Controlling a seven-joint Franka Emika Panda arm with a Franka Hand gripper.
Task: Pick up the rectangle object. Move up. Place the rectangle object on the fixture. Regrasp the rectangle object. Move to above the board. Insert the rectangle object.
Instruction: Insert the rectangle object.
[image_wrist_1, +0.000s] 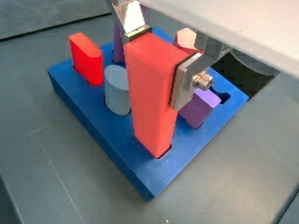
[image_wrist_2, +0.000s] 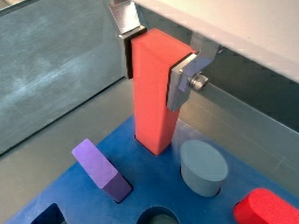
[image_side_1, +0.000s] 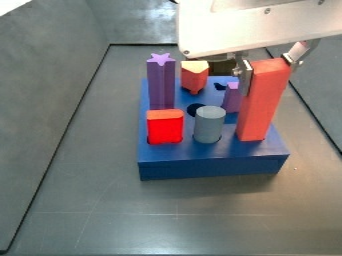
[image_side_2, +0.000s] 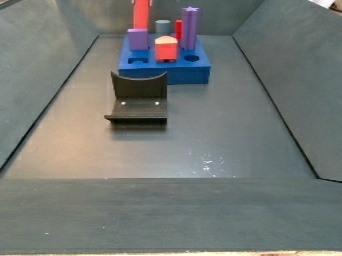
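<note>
Because the rectangle object (image_wrist_1: 156, 96) is a long, hard, smooth bar, it is judged to be stiff and fairly light, and a bit slippery on its plain faces. It stands upright with its lower end in a hole at the corner of the board (image_wrist_1: 117, 144), as seen in both wrist views. The gripper (image_wrist_1: 162, 52) is up at the top of the bar, and its flat silver fingers (image_wrist_2: 181, 79) are pressed against two sides of the bar, so the bar is held near its upper end. That high hold is judged best, since the low part must stay free to slide down. In a side view the bar (image_side_1: 262, 98) is at the right near corner of the board (image_side_1: 214, 160), beside a grey cylinder (image_side_1: 209, 125) and a red cube (image_side_1: 164, 127). The floor is dark, flat and dull, with grey walls around it. The fixture (image_side_2: 138, 97) stands close to the board (image_side_2: 163, 68), farther from the camera in that side view, with bare floor around it.
</note>
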